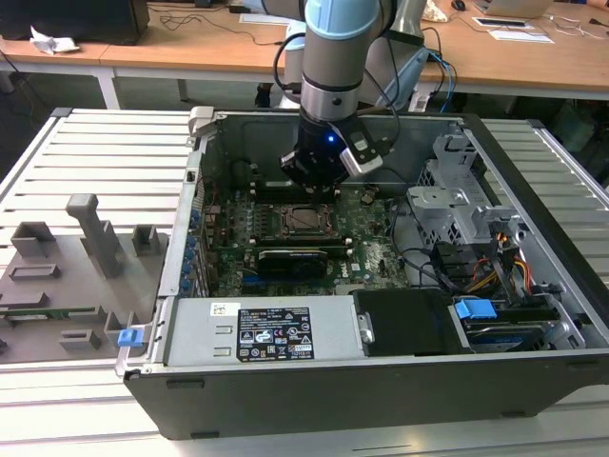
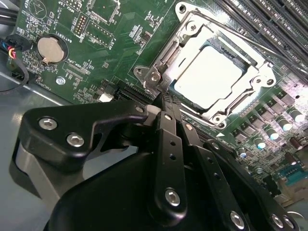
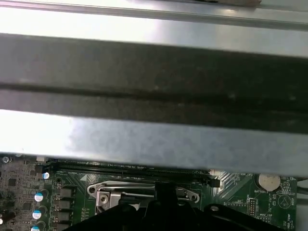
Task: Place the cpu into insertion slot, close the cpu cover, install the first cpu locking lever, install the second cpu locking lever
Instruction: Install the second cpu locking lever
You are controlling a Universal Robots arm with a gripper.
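The cpu (image 2: 207, 77) lies flat in the insertion slot (image 2: 144, 72), its silver top showing through the window of the cpu cover (image 2: 191, 26), which lies down around it. In the exterior view the cpu (image 1: 306, 219) sits mid-board inside the open computer case. My gripper (image 1: 319, 190) hangs just behind the socket there. In the second wrist view the gripper (image 2: 163, 102) is shut, its black fingers pressed together with nothing between them, the tips right at a corner of the socket's metal surround. The first wrist view shows the gripper (image 3: 163, 195) at the socket's edge (image 3: 110, 190).
Memory slots (image 2: 269, 24) run beside the socket, and a coin battery (image 2: 50, 49) sits on the board. A long black card (image 1: 300, 257), the power supply (image 1: 271, 333) and a drive cage (image 1: 457, 205) crowd the case. The case wall (image 3: 154, 139) stands close. A grey fixture tray (image 1: 67, 276) lies outside.
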